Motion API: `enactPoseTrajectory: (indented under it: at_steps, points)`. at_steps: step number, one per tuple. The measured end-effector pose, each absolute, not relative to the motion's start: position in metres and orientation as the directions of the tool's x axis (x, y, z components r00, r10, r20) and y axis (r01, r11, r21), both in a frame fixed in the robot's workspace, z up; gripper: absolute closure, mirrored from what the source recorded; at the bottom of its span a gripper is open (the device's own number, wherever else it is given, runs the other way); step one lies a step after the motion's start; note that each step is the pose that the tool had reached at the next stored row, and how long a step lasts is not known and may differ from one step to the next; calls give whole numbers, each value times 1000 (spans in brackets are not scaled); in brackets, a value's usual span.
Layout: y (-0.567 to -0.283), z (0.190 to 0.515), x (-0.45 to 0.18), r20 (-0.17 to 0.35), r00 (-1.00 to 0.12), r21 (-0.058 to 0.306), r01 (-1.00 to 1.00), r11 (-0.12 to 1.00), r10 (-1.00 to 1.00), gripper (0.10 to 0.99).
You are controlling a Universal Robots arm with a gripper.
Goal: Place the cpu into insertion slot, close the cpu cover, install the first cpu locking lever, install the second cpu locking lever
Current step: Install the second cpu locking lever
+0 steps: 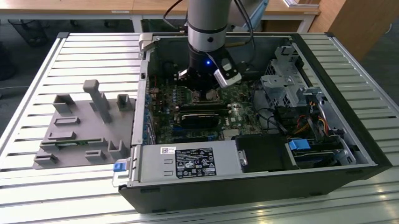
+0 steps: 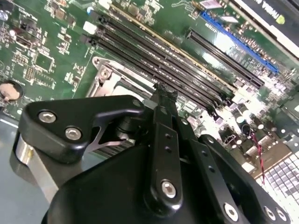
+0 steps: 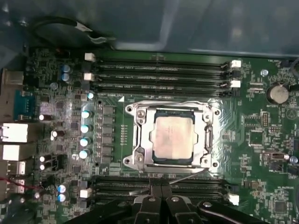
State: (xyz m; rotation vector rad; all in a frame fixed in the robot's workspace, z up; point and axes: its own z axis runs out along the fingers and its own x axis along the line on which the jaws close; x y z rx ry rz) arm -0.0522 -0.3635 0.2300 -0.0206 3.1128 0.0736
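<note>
The cpu (image 3: 172, 142) sits in the insertion slot (image 3: 198, 138), centre of the first wrist view, with the cpu cover (image 3: 140, 140) closed over it. The gripper (image 3: 161, 190) hangs vertically just beside the socket, fingers (image 3: 154, 193) pressed together, holding nothing.

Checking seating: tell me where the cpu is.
In the first wrist view, the cpu lies in the insertion slot, framed by the cpu cover, between memory slots.
</note>
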Motion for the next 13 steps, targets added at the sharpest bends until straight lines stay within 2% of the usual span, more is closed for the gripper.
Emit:
enactPoseTrajectory:
  at_steps: [2,13]
  points:
    - [-364,229,-52,-29,-1000,63,-14,998,-12,980]
    - [-374,221,-59,-29,-1000,98,-14,995,-11,980]
